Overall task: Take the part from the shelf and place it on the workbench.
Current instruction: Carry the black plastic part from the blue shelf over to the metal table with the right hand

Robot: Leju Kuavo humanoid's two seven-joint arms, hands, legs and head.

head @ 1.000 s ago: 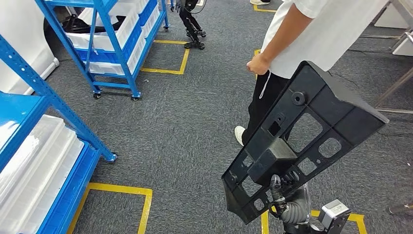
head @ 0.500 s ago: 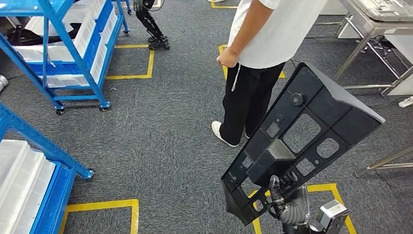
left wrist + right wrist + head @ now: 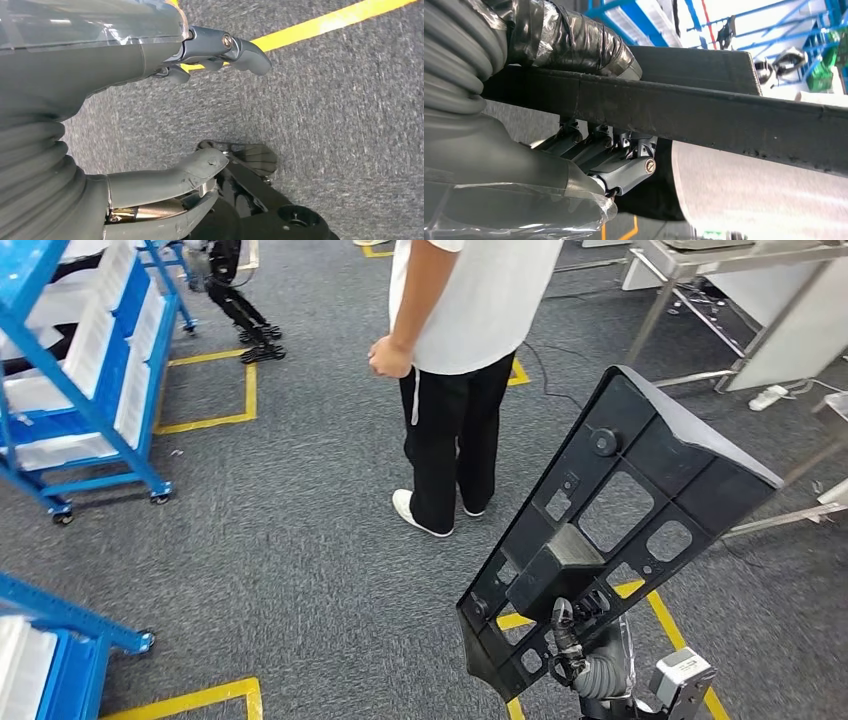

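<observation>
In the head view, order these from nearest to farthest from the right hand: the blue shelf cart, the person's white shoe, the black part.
1. black part, held by the right hand
2. white shoe, on the carpet ahead-left
3. blue shelf cart, far left

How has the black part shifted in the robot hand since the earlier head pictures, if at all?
No. The black part keeps its place against the right robot hand gripping its lower end; the whole robot turned, sliding floor and person leftward.

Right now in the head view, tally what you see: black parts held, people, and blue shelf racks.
Black part, held by the right robot hand: 1
Person: 1
Blue shelf racks: 2
Total: 4
</observation>
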